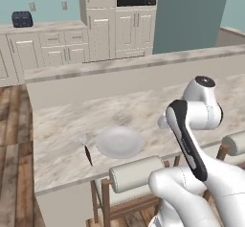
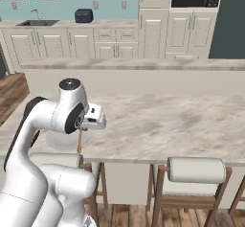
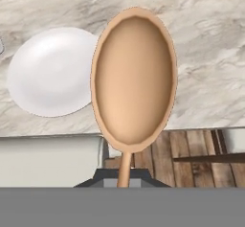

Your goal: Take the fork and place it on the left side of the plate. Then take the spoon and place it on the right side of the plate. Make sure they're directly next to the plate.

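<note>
The wooden spoon (image 3: 134, 77) fills the middle of the hand view, bowl up, its thin handle running down into my gripper (image 3: 123, 177), which is shut on it. In the right base view the spoon (image 2: 80, 142) hangs below the hand (image 2: 93, 118), over the counter's front edge. The white plate (image 3: 50, 73) lies on the marble counter just left of the spoon's bowl in the hand view. In the left base view the fork (image 1: 86, 147), with silvery tines and a dark handle, lies close to the left side of the plate (image 1: 119, 142). The arm hides the gripper there.
Stools with padded backrests (image 1: 136, 173) (image 2: 196, 169) stand against the counter's front edge. A raised ledge (image 1: 143, 63) runs along the far side of the island. The marble counter (image 2: 167, 125) stretches to the right of the plate.
</note>
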Tool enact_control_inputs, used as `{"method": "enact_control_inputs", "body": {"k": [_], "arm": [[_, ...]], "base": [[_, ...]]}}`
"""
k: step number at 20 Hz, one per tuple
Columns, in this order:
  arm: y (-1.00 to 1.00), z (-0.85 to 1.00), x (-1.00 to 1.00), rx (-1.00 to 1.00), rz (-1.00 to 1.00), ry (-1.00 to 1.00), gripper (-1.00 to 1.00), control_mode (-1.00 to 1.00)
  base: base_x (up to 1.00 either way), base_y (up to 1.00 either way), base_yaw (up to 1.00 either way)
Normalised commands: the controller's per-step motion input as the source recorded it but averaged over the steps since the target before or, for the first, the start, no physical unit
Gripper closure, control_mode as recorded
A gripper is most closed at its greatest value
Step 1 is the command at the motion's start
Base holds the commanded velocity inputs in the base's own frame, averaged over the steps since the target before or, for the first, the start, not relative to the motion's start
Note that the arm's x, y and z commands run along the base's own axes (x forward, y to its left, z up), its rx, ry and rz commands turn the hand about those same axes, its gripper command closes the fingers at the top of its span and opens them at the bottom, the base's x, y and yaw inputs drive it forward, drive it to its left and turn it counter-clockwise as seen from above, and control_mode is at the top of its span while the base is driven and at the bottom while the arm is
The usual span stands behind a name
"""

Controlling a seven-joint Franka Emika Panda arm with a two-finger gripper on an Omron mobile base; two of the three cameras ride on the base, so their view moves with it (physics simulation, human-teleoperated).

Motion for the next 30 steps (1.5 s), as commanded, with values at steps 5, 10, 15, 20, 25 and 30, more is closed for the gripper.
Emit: {"method": "enact_control_inputs", "body": {"k": [5,10,15,20,25,30], "arm": [[0.00,-0.41,0.30,-0.02,-0.03,0.08,1.00,-1.00],[0.00,-0.35,0.42,-0.02,-0.05,0.08,1.00,-1.00],[0.00,-0.31,0.46,-0.03,-0.05,0.08,1.00,-1.00],[0.00,-0.31,0.43,-0.01,-0.04,0.05,1.00,-1.00],[0.00,-0.29,0.38,0.00,-0.03,0.04,1.00,-1.00],[0.00,-0.25,0.16,0.00,-0.01,0.00,1.00,-1.00]], "base": [[0.00,0.00,0.00],[0.00,0.00,0.00],[0.00,0.00,0.00],[0.00,0.00,0.00],[0.00,0.00,0.00],[0.00,0.00,0.00]]}}
